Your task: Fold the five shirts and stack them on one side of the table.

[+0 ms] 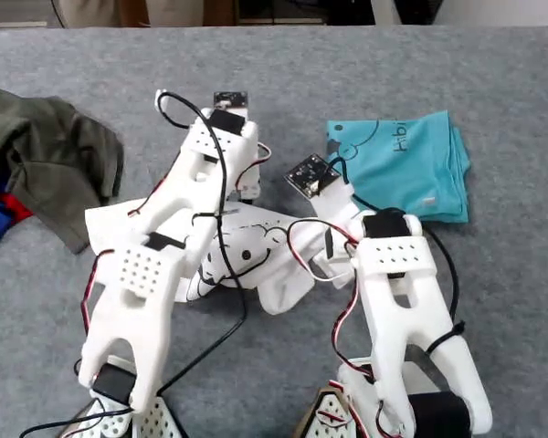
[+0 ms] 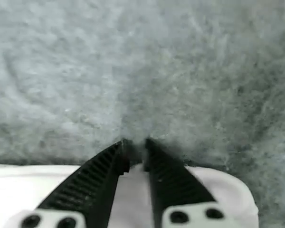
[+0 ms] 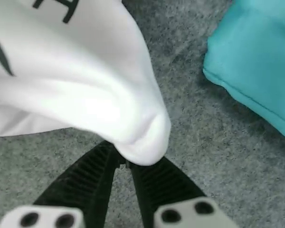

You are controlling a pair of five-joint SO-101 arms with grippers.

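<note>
The right pincer holds one white shirt (image 1: 256,242) on the grey worktop (image 1: 347,73).

At the far left lies a dark green shirt (image 1: 55,160) in a heap, well apart from both arms. Next, the left pincer (image 2: 135,142) is almost closed, with the white shirt's edge between its fingers and its tips over the bare worktop. The white shirt lies crumpled in the middle, under both arms. The right pincer (image 3: 123,159) is squeezed tight on a bunched bit of that shirt. A folded teal shirt (image 1: 411,164) lies near it, at the right.
</note>
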